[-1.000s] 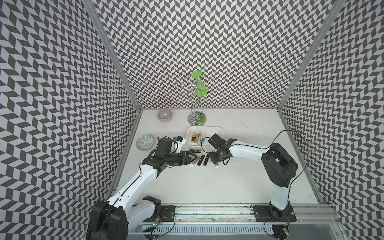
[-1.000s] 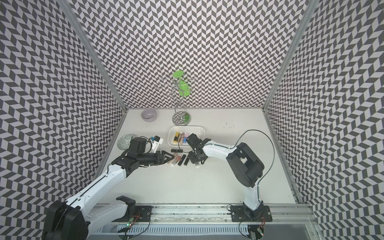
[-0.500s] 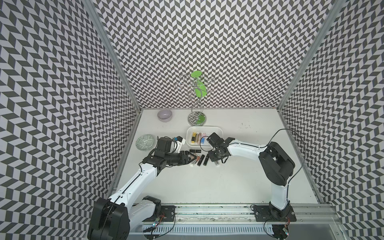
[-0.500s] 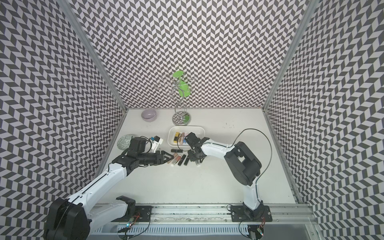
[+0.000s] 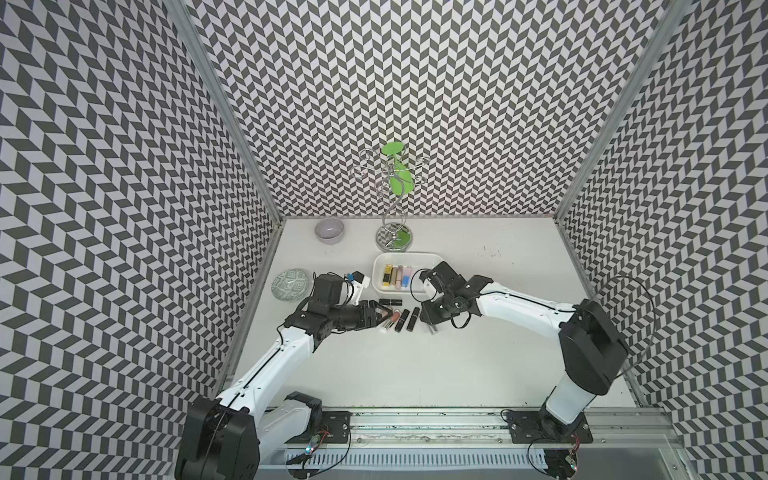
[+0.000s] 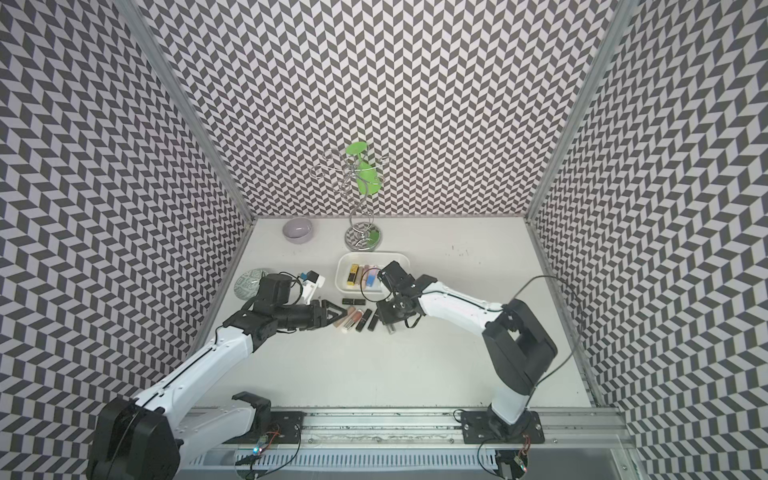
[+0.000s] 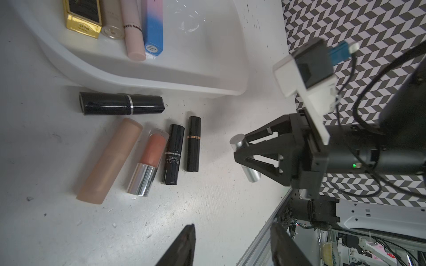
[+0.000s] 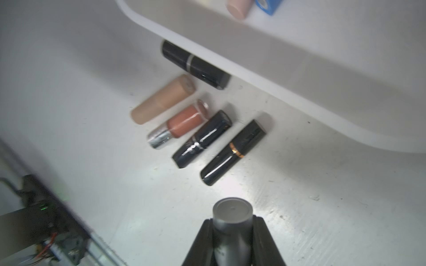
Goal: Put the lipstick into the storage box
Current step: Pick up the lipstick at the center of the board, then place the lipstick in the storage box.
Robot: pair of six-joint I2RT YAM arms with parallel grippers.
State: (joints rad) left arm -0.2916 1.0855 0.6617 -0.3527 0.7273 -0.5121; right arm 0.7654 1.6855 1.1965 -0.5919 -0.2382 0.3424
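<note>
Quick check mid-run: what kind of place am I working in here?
Most likely a lab test booth, not a home: chevron panels close three sides, the left arm and right arm are mounted on a front rail, and lipsticks lie staged beside a storage box.

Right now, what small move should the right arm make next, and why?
Probably lift straight up: the right gripper is shut on the silver cylindrical lipstick low near the table, and the white plastic storage box has a raised wall to clear.
</note>
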